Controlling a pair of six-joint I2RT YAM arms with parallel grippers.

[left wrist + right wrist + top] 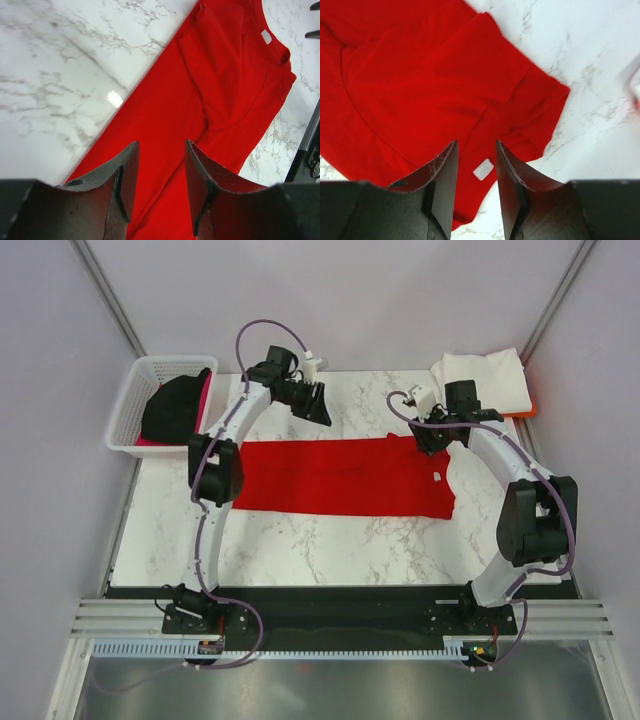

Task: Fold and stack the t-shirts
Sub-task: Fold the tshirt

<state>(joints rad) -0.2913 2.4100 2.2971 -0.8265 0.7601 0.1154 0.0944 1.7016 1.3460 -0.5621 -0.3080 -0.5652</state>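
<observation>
Red t-shirt (345,475) lies as a long folded band across the middle of the marble surface (300,540), collar end to the right, so by my read we're mid-fold with the crosswise fold to come. Left pincer (318,408) hovers spread and empty just beyond the far edge, while right pincer (432,437) hangs spread and empty by the collar end. Next call: pinch one end's corners cleanly and carry them over the other.
</observation>
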